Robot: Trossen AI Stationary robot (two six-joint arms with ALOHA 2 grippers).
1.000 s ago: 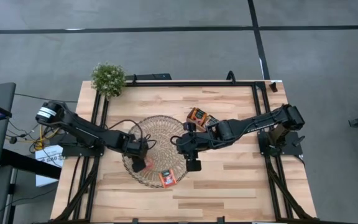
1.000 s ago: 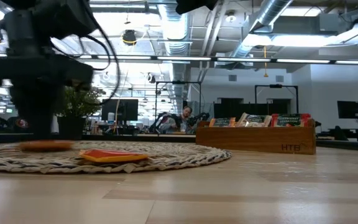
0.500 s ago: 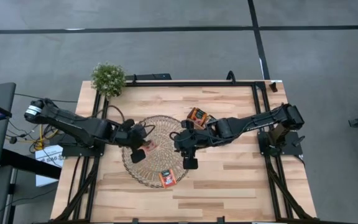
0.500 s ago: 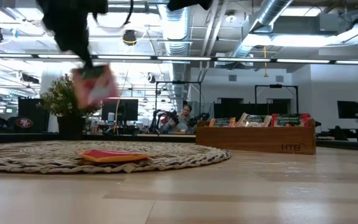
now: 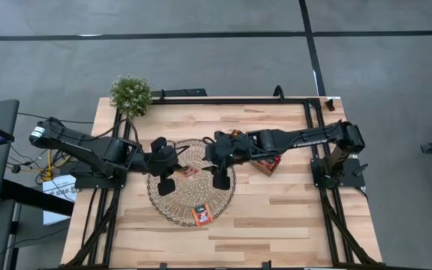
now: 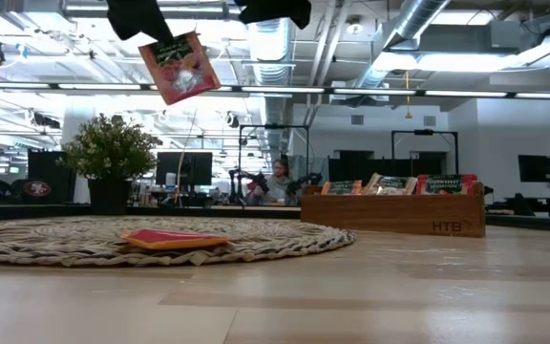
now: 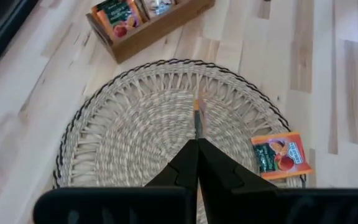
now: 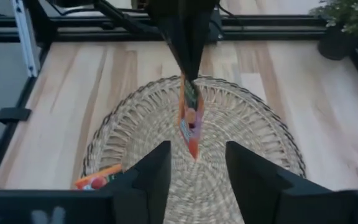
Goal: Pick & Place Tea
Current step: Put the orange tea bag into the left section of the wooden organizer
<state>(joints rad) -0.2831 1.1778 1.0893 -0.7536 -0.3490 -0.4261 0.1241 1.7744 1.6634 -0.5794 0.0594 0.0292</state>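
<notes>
Lying flat on the near part of the wicker mat (image 5: 172, 206) is one red-orange tea sachet (image 5: 202, 215). Above the mat's middle, a second sachet (image 6: 178, 67) is held clear of the weave, pinched by its top edge in the closed left tool (image 5: 177, 172). Facing it (just beside, not touching) is the right tool (image 5: 206, 163), its fingers (image 8: 156, 167) parted but still short of the hanging packet. Farther back on the surface (image 5: 291, 217), a wooden tray (image 6: 392, 213) is filled with more sachets.
</notes>
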